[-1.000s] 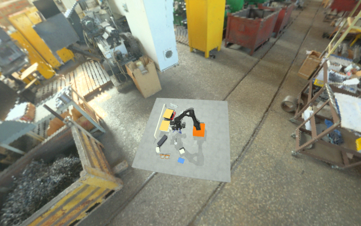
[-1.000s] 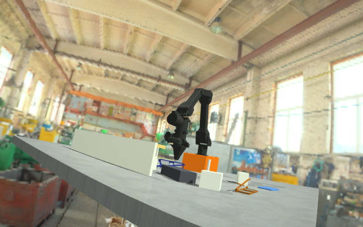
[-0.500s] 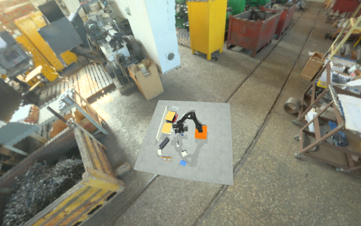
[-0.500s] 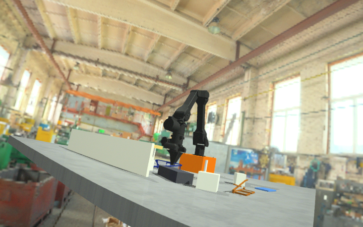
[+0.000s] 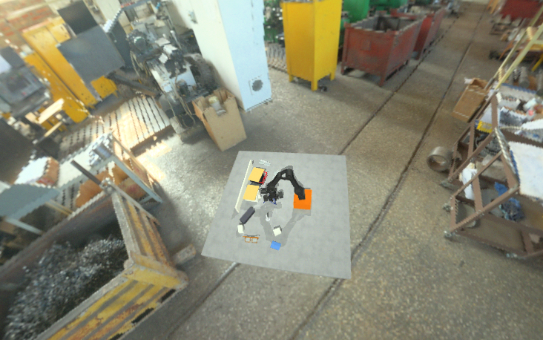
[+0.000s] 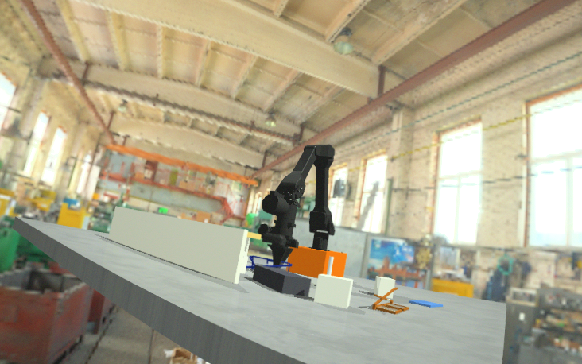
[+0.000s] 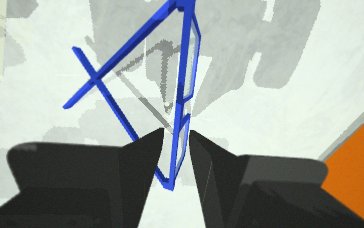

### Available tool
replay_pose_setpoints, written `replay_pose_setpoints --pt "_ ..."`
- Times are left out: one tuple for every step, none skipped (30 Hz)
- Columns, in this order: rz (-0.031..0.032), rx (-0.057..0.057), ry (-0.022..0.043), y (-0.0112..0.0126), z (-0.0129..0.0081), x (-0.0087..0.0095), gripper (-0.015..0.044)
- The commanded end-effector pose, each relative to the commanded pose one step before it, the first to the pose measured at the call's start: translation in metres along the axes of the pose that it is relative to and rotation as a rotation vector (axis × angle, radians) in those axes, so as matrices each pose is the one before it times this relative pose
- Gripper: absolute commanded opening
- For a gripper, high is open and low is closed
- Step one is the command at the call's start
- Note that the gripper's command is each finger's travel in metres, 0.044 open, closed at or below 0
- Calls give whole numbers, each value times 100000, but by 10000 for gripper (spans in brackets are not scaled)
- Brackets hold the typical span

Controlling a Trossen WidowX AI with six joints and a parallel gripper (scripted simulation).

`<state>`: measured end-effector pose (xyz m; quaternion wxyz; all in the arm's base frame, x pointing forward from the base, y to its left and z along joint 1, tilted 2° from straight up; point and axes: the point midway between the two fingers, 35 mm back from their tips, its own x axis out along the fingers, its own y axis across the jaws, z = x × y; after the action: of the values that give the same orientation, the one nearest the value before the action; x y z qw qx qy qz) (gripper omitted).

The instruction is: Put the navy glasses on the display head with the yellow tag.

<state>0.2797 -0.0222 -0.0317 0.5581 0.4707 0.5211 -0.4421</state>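
navy glasses [image 5: 274, 202] [image 6: 261, 258] [image 7: 179, 102] long axis: near-upright in wrist view
temples: crossed, pointing left there
jaws [image 5: 272, 198] [image 6: 279, 261]: partly open

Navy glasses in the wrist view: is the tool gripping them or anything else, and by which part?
Nothing appears held: the tool stands partly open, with a visible gap beside the navy glasses.

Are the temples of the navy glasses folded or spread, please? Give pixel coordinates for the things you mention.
Partly folded: in the wrist view, the navy glasses [image 5: 274, 201] [image 6: 261, 258] [image 7: 183, 75] show both temples [image 7: 125, 51] slanting inward and crossing.
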Motion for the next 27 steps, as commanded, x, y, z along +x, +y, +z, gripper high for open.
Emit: replay_pose_setpoints --pt "-508 -77 -437 86 67 143 120" --pt "5 0 0 58 -1 -1 120" --pt "5 0 0 58 -1 -1 120" --pt "645 -49 408 -59 -64 -142 113" --pt "0 0 0 0 0 0 107" --pt "0 0 0 0 0 0 100" --pt "0 0 0 0 0 0 93" --pt "0 0 0 0 0 0 87" --pt "0 0 0 0 0 0 80" --pt "0 0 0 0 0 0 73" --pt "0 0 0 0 0 0 67" --pt "0 0 0 0 0 0 60" --pt "0 0 0 0 0 0 53" --pt "0 0 0 0 0 0 47" --pt "0 0 0 0 0 0 40" --pt "0 0 0 0 0 0 33" --pt "0 0 0 0 0 0 27" --pt "0 0 0 0 0 0 20" --pt "0 0 0 0 0 0 13" --pt "0 0 0 0 0 0 7" --pt "0 0 0 0 0 0 0" --pt "0 0 0 0 0 0 0" --pt "0 0 0 0 0 0 0" --pt "0 0 0 0 0 0 0" --pt "0 0 0 0 0 0 0" --pt "-4 1 -5 24 6 -109 0" --pt "-9 1 -11 48 12 -224 0"
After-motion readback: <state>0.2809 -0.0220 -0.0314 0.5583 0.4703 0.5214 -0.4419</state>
